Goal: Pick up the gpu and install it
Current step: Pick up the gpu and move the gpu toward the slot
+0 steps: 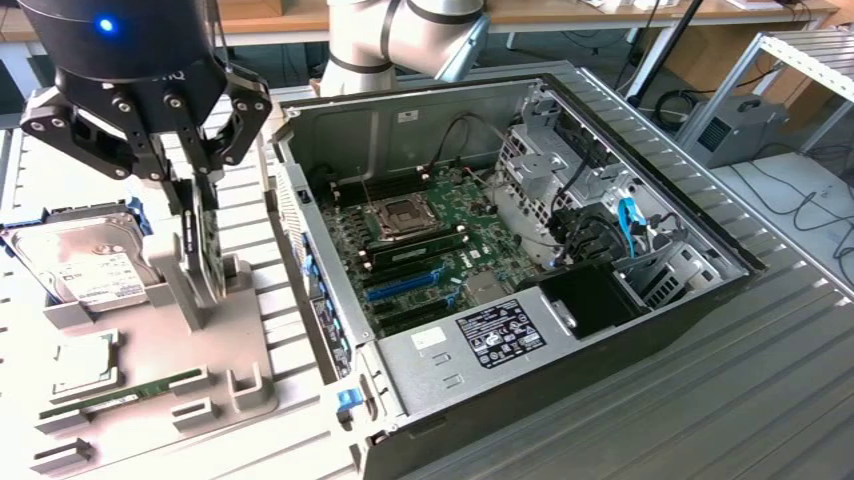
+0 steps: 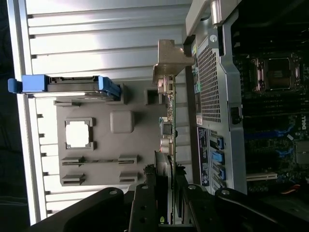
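Gripper (image 1: 195,190) (image 2: 165,180) hangs directly over the gpu (image 1: 203,250) (image 2: 168,118), set down astride the card's upper edge. It has clamped the card.

The gpu stands upright on its edge in a grey holder tray (image 1: 247,345) (image 2: 104,142), on a ribbed metal table (image 1: 747,400) (image 2: 96,38). From the wrist view the card is seen edge-on, a thin line of green board and dark parts running away from the gripper.

On the same tray, at the exterior view's left of the card, rests a silver hard drive (image 1: 80,265) (image 2: 72,83) with a white label and a blue carrier. Nearer the camera on the tray lie a square processor chip (image 1: 80,365) (image 2: 78,134) and a narrow green memory stick (image 1: 127,392) (image 2: 96,160).

Just beside the tray, at the exterior view's right, an open computer case (image 1: 387,130) (image 2: 212,96) lies on its side. Its green motherboard (image 1: 434,245) (image 2: 270,121) is exposed, with the bare processor socket (image 1: 400,215) (image 2: 277,73) near the middle and blue slots below it. A boxed power supply (image 1: 494,335) with a printed label fills the case's near corner. The robot arm (image 1: 400,40), pale grey, rises behind the case.
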Action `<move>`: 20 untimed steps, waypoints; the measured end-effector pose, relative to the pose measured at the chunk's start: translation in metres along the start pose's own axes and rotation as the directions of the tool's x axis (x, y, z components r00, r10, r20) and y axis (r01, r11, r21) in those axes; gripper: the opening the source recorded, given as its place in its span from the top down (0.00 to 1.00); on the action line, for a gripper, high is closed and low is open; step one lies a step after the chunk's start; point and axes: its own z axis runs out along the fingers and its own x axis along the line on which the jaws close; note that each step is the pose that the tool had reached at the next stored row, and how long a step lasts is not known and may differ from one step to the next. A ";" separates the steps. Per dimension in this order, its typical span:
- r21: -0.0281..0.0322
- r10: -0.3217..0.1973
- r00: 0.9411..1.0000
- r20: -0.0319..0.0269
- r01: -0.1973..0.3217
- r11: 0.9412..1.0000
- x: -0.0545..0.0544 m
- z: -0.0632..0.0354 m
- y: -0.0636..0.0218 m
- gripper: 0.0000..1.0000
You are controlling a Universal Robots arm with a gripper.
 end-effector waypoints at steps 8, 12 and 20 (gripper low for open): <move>0.000 0.000 1.000 0.000 0.000 1.000 0.000 -0.0064 0.0003 0.74; 0.000 0.000 1.000 0.000 0.000 1.000 0.000 -0.0098 0.0004 0.74; 0.000 0.000 1.000 0.000 0.000 1.000 0.000 -0.0162 0.0007 0.74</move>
